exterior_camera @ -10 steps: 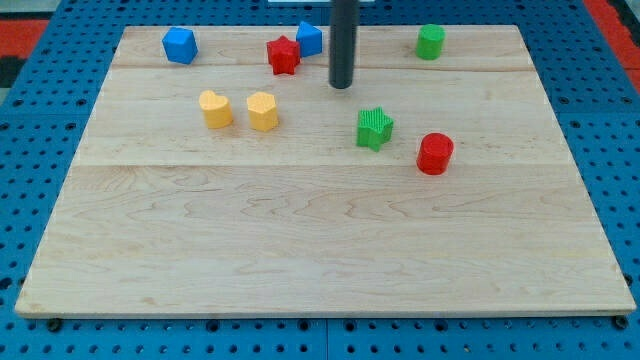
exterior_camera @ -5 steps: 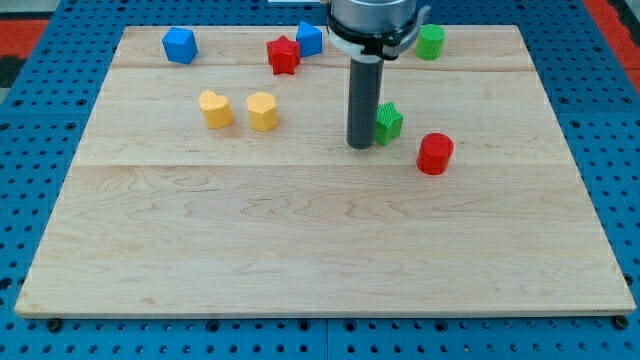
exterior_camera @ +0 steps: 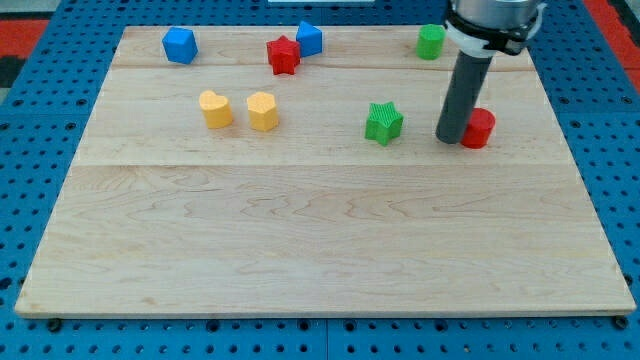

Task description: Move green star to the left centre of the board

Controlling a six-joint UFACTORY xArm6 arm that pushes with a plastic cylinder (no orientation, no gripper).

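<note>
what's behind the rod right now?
The red cylinder sits partly hidden behind my tip, on its right; whether they touch is unclear. The green star lies apart, to the tip's left, fully visible.

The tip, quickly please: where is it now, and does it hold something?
My tip: no gripper, holds nothing; beside the red cylinder, right of the green star.

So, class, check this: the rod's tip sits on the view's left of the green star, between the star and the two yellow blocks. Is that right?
Not right. The camera view shows my tip on the view's right of the green star, between the star and the red cylinder, close against the cylinder. The two yellow blocks lie far off on the star's other side.
</note>
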